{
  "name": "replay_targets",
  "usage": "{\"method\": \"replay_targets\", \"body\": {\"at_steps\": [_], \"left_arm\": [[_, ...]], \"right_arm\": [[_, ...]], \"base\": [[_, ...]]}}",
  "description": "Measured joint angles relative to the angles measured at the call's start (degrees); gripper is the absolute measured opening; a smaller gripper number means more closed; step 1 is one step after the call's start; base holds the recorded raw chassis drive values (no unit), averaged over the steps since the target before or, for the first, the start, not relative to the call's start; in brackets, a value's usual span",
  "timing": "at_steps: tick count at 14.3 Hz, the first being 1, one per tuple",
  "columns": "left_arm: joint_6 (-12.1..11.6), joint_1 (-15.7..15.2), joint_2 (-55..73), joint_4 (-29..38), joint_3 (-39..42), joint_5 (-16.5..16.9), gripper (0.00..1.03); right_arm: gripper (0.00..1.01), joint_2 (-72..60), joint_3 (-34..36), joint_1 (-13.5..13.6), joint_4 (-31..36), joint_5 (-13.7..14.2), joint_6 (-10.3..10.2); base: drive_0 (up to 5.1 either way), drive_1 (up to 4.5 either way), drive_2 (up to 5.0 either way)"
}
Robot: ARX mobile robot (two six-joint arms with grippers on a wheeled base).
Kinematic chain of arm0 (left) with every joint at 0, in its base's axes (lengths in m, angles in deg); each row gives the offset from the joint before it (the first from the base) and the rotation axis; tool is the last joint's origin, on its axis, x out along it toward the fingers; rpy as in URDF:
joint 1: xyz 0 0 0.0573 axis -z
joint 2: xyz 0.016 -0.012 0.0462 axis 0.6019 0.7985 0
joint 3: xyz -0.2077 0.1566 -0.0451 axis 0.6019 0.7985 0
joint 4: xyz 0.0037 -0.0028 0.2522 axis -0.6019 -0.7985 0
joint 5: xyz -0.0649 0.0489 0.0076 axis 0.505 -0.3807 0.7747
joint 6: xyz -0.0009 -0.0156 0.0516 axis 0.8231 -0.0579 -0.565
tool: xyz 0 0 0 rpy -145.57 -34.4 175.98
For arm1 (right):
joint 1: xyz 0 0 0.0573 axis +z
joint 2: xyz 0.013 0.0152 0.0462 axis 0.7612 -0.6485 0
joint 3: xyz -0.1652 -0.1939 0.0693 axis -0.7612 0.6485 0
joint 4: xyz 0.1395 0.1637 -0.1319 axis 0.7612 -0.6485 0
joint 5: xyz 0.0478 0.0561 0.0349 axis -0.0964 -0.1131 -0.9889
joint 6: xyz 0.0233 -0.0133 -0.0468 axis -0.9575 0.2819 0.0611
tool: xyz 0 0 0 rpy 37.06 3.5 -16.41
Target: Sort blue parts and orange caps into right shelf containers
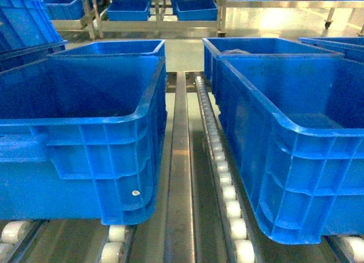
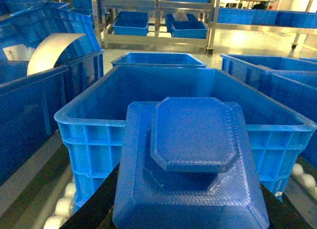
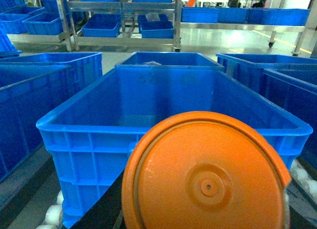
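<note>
A blue part [image 2: 193, 160] fills the left wrist view before a blue crate [image 2: 99, 115]; an orange cap [image 3: 208, 174] fills the right wrist view before another crate [image 3: 74, 125]. Both grippers show at the bottom, each holding its item. White rollers [image 1: 227, 189] run between the crates.

Head looks down; wrists face crates [image 1: 79, 126] closely.

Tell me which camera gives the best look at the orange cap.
The right wrist view. The orange cap fills the lower part of the picture, its round face and centre boss plain to see, in front of a blue crate. The head view and the left wrist view show no orange cap at all.
</note>
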Motion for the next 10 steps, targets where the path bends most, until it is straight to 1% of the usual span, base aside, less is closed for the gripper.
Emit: {"method": "replay_targets", "body": {"at_steps": [1,2,3,4,5,6,7,8,9,10], "left_arm": [[-0.2,-0.1,0.0,0.7,0.0,0.3,0.41],[-1.6,0.1,-0.1,5.5,0.1,1.0,0.41],[-2.3,1.2,0.1,8.0,0.1,0.0,0.41],[-2.8,3.3,2.0,9.7,0.0,-0.9,0.41],[-3.3,5.6,6.7,15.5,-0.1,-3.0,0.41],[-4.3,7.7,15.1,23.5,-1.3,-3.6,0.41],[-4.4,8.1,22.9,29.3,-3.5,-3.5,0.41],[-4.0,8.1,34.5,36.7,-8.7,-2.5,0.41],[-3.3,8.7,47.8,42.7,-16.3,-0.6,0.41],[-3.0,8.7,54.4,44.4,-20.1,0.5,0.41]], "right_arm": [[0.43,0.0,0.0,0.0,0.0,0.0,0.0],[0.43,0.2,0.2,0.5,1.6,1.1,0.9],[0.43,0.4,0.3,3.0,8.5,6.7,3.1],[0.43,-0.1,0.1,5.3,13.4,8.9,4.2],[0.43,-2.4,0.0,6.6,15.3,9.9,5.2],[0.43,-9.9,-1.0,6.8,21.7,10.1,6.2],[0.43,-16.7,-2.8,6.6,27.3,10.0,7.1],[0.43,-27.5,-6.5,4.9,36.1,7.8,7.4],[0.43,-40.7,-12.1,2.4,44.1,5.8,7.3],[0.43,-49.4,-15.8,1.4,47.3,5.3,7.3]], "base": [[0.0,0.0,0.0],[0.0,0.0,0.0],[0.0,0.0,0.0],[0.0,0.0,0.0],[0.0,0.0,0.0],[0.0,0.0,0.0],[0.0,0.0,0.0],[0.0,0.0,0.0],[0.0,0.0,0.0],[0.0,0.0,0.0]]}}
